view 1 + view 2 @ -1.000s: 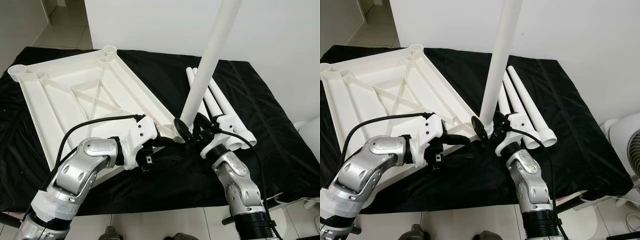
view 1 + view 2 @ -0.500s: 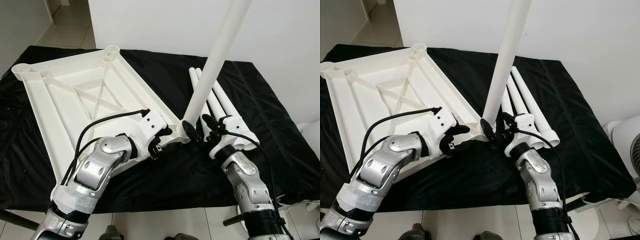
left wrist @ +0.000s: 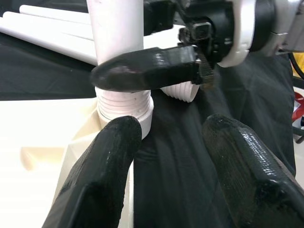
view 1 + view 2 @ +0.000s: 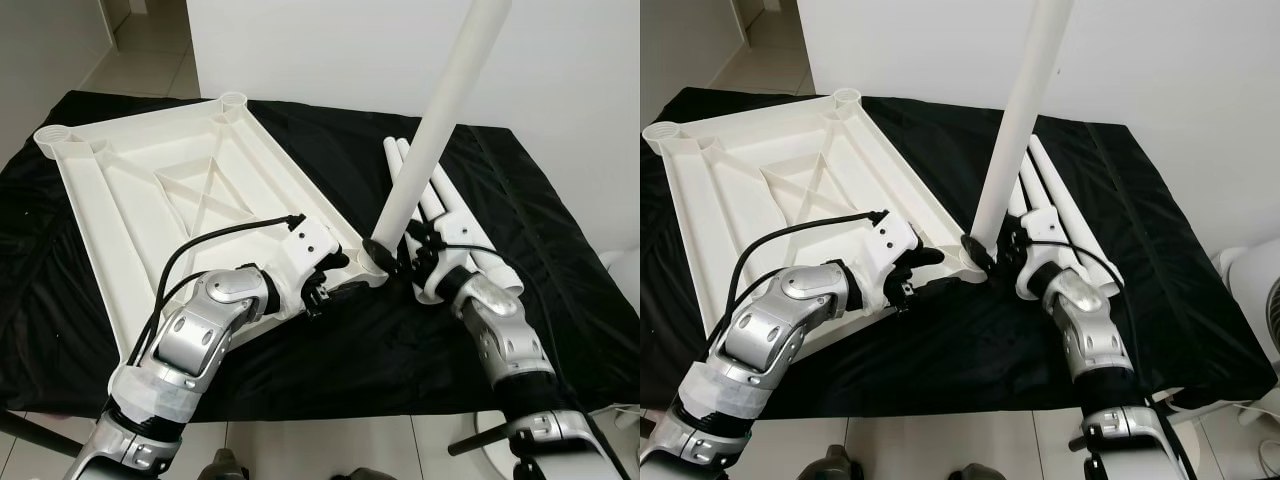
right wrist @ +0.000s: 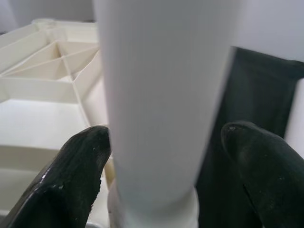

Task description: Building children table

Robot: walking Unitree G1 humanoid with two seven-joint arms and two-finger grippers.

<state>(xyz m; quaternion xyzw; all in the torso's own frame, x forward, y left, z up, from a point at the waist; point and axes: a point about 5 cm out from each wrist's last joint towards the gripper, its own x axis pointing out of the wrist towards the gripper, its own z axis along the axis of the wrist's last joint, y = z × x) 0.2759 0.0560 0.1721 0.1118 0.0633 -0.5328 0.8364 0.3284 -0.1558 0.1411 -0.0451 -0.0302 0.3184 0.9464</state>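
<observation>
1. Head views: a white wall [image 4: 330, 50] and tiled floor [image 4: 150, 60] stand behind a worktop [image 4: 560, 300] draped in black cloth.
2. A white tabletop [image 4: 150, 190] lies upside down on the cloth, its ribbed underside up, with round sockets at its corners.
3. A white leg [image 4: 440, 120] rises from the tabletop's near right corner socket [image 4: 372, 262], leaning a little to the right and running out of the top of the frame.
4. Three spare legs [image 4: 1065, 215] lie side by side on the cloth just right of the standing leg.
5. The left claw [image 4: 930, 270] sits at the tabletop's near edge, beside the socket, fingers apart and holding nothing.
6. The right claw [image 4: 395, 258] is at the foot of the leg, one finger on each side of it.
7. Left wrist view: the two left fingers [image 3: 109, 166] spread wide over the black cloth, one tip close to the threaded base of the leg [image 3: 118, 28] where it meets the socket [image 3: 124, 111]. A right finger [image 3: 147, 71] crosses in front of the leg just above the thread.
8. Right wrist view: the leg [image 5: 166, 95] stands between the two fingers [image 5: 76, 175]; one touches its side, the other sits slightly off it, so a firm grip cannot be told. The tabletop [image 5: 42, 95] lies behind.
</observation>
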